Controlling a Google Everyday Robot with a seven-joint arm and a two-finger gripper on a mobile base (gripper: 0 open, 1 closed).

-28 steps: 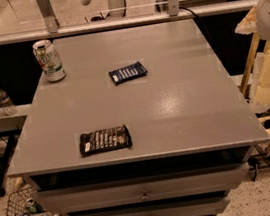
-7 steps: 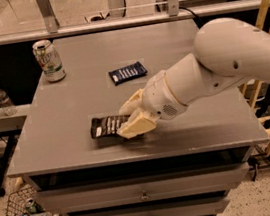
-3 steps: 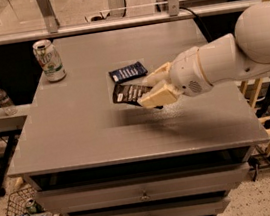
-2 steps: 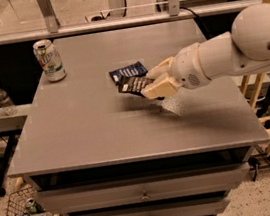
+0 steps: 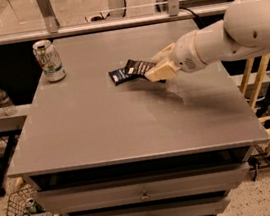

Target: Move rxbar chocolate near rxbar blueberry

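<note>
chocolate bar held right over the blueberry bar: the release is the risky part

the gripper (image 5: 155,67) is over the middle of the grey table (image 5: 128,131), reaching in from the right, with its fingers pinching the right end of the rxbar chocolate (image 5: 138,67). the bar sticks out to the left, slightly tilted. its free end sits just beside or over the right edge of the rxbar blueberry (image 5: 118,76), which lies flat on the tabletop. i cannot tell whether the two wrappers are touching.

what could go wrong, as i judge it:
- if the bar is let go from this tilt, it may drop onto the blueberry wrapper and end up on top of it rather than beside it.
- lowering it in the same line could push the free end into the blueberry bar and slide it away, since a flat wrapper moves easily on a smooth top.
- the grip is only on one end, so the bar may pivot or slip out early.

counts: one chocolate bar, one blueberry bar, one gripper, one green soda can (image 5: 48,60) upright near the far left corner and well apart from both bars, and one water bottle (image 5: 2,100) off the table to the left.
</note>
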